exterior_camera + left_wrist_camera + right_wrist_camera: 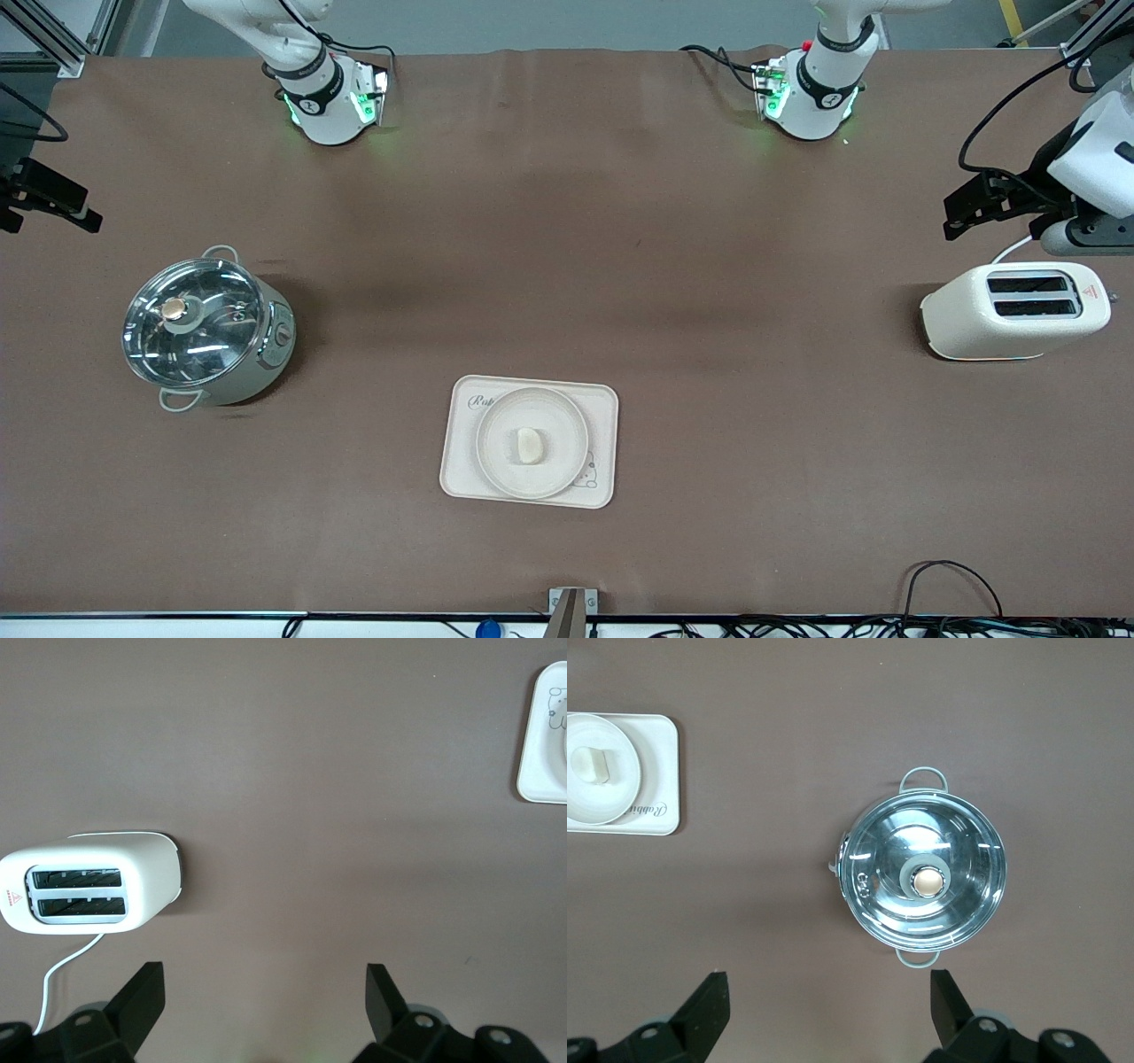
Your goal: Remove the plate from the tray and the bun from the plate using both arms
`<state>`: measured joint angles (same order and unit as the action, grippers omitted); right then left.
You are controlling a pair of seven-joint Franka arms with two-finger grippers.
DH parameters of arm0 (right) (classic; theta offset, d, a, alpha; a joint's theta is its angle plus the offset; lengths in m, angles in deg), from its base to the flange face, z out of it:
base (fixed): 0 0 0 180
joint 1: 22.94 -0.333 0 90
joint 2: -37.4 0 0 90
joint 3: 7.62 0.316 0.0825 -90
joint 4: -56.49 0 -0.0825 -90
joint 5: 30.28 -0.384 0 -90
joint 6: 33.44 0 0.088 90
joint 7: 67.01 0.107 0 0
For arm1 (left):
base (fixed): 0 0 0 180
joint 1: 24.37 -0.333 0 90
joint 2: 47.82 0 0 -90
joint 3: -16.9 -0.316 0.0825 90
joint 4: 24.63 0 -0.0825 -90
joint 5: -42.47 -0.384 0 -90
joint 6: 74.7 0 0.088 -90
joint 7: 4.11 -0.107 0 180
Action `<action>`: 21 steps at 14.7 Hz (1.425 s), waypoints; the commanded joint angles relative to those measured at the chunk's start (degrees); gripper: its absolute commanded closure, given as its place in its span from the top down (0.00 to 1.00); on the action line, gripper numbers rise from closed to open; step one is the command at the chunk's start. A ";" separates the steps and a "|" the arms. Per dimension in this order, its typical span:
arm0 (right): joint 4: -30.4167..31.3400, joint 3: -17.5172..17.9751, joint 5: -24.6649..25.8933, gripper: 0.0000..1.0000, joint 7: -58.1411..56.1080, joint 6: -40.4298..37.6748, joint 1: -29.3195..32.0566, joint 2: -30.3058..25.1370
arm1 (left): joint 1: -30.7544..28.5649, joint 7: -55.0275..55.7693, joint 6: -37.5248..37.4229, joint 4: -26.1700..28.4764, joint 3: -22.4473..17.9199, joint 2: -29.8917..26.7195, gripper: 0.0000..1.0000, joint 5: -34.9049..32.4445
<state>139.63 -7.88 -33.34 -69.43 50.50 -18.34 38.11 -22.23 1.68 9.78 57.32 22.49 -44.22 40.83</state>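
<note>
On a brown tabletop (567, 221), a round cream plate (532, 440) sits on a rectangular cream tray (467, 443) near the front camera, midway between the two ends, and a small pale bun (529, 445) lies in the middle of the plate. The left claw (266, 1001) hangs wide and empty over the left arm's end of the tabletop, near a white two-slot toaster (1014, 311). The right claw (830, 1005) hangs wide and empty over the right arm's end, near a lidded steel pot (206, 327) with a glass lid; both arms wait, well apart from the plate.
</note>
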 commanded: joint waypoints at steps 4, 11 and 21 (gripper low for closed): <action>-0.61 0.08 -0.20 1.00 0.57 -0.80 -0.37 -0.10 | 0.14 -1.05 0.60 -1.01 0.13 0.35 1.00 -1.27; -0.61 0.08 -0.11 1.00 0.57 -0.80 -0.37 -0.10 | 0.49 -0.09 0.69 -1.01 0.13 1.40 1.00 -1.09; -0.60 -0.01 -0.11 1.00 0.48 -0.36 -0.37 -0.10 | 1.02 -0.09 1.83 -1.10 0.22 1.76 1.00 -0.92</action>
<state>139.62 -8.02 -33.33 -69.42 50.46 -18.47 38.11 -21.20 1.68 11.69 57.00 22.53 -42.43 40.82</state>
